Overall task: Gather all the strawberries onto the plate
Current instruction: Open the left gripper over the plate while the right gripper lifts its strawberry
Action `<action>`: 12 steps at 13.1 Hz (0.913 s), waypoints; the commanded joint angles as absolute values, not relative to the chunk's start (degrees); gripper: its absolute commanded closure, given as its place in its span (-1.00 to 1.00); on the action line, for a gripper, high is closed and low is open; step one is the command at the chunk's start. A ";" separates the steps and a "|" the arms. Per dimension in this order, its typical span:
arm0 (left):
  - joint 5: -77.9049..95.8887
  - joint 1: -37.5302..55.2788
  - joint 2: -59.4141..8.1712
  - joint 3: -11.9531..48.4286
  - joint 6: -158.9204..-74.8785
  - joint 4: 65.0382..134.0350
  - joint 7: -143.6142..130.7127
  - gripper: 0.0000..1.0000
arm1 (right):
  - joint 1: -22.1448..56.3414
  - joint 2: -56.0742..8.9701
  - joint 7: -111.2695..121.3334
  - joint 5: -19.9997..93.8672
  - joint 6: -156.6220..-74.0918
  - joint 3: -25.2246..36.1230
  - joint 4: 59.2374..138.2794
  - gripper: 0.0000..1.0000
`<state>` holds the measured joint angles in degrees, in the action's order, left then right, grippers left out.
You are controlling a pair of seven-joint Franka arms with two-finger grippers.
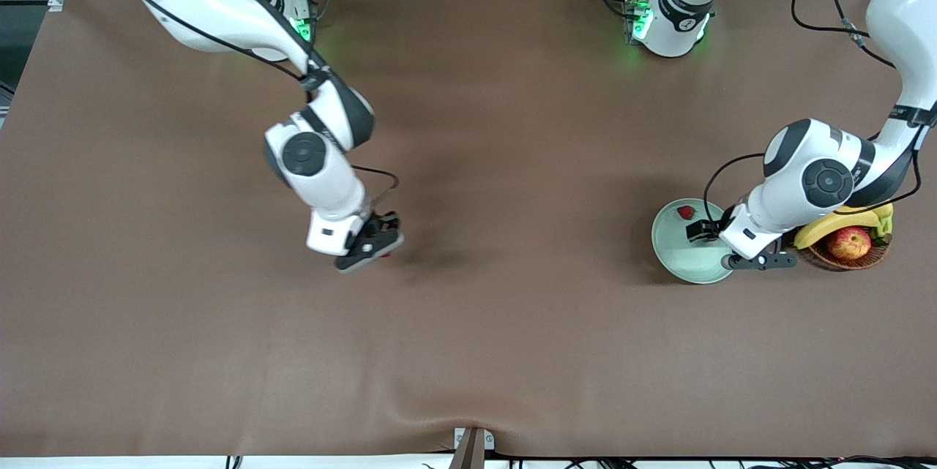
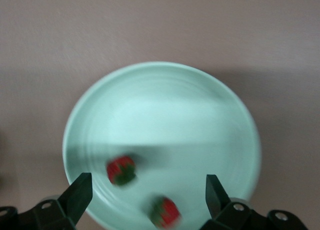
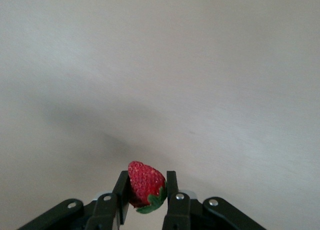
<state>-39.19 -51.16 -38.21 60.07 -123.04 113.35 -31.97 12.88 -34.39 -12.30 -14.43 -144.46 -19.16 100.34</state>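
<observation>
My left claw hung over the plate, fingers spread wide, nothing between them. Two strawberries lay in the plate in the left wrist view: one strawberry further in from the rim, a second strawberry close to the rim. Both looked blurred, so I judged they might not have settled. The front view showed only one berry on the plate, the rest hidden under the arm.

My right claw was clamped on the third strawberry, fingers squeezing its sides, green cap toward the claw body. It was over bare bench, toward the right arm's end, well apart from the plate.

The plate sat at the left arm's end of the bench, just beside a wicker basket holding an apple and a banana.

Step in hand, as I read it: carry the last berry to the plate. To do it well I'd lift the left arm clear first, since it covered the plate. Then keep the right grip steady, travel high, come down low over the plate's middle and only then open, so the berry wouldn't bounce out over the shallow rim.
</observation>
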 commanded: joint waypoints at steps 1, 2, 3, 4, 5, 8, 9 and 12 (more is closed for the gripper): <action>-34.20 -50.98 -34.98 66.68 -113.23 110.49 -37.77 -1.00 | 18.00 -39.28 -20.88 -14.06 -144.05 -18.55 93.18 1.00; -33.32 -50.54 -35.07 68.19 -111.72 109.96 -40.32 -1.00 | 19.67 -40.68 -23.88 -14.24 -144.14 -18.37 91.60 1.00; -32.09 -50.10 -35.33 69.42 -111.45 109.95 -43.13 -1.00 | 20.73 -42.52 -26.52 -14.24 -144.66 -18.37 89.67 1.00; -31.12 -48.97 -35.42 69.78 -111.45 109.78 -45.68 -1.00 | 21.87 -44.45 -28.20 -14.33 -144.75 -18.28 87.39 1.00; -30.42 -47.30 -35.51 69.79 -111.45 109.78 -48.40 -1.00 | 22.75 -47.00 -29.60 -14.33 -144.76 -18.19 84.06 1.00; -30.32 -41.07 -35.86 69.26 -111.45 109.16 -57.98 -1.00 | 25.74 -52.63 -31.46 -14.41 -145.10 -17.32 77.10 1.00; -30.24 -39.30 -36.21 68.91 -111.45 108.46 -59.66 -1.00 | 26.71 -54.13 -31.46 -14.41 -145.28 -17.23 75.95 0.96; -30.32 -35.26 -37.97 68.56 -111.88 107.06 -65.37 -1.00 | 28.91 -56.86 -32.86 -14.41 -148.61 -16.61 75.23 0.73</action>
